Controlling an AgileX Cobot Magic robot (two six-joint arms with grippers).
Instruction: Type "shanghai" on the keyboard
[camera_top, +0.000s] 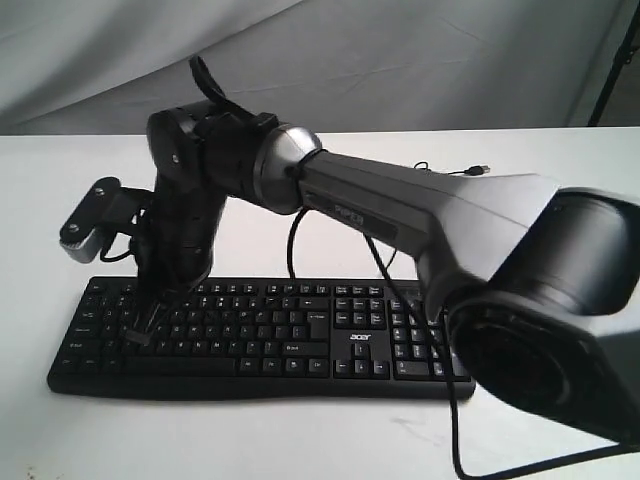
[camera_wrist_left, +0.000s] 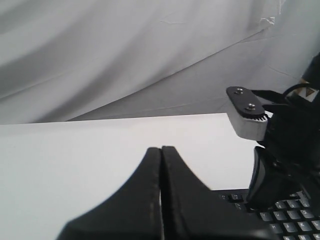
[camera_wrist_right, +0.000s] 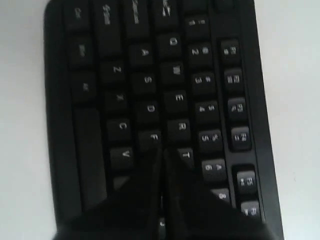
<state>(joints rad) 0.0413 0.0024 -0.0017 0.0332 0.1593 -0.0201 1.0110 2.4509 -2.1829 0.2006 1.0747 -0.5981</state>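
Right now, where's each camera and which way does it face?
Exterior: off-arm, typist's side, facing the keyboard; right arm reaches across.
Left wrist: low beside the keyboard, facing the backdrop; shut left gripper shows.
Right wrist: above, looking down at letter keys; shut right gripper shows.
Shared: all three see the keyboard; left wrist also sees the right arm.

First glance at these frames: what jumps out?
The big grey right arm fills the exterior view, reaching across the middle to the left half of the black keyboard. In its wrist view the right gripper is shut to a point over the letter keys near F and T. The left gripper, also shut, hangs over the white table off the keyboard's edge.
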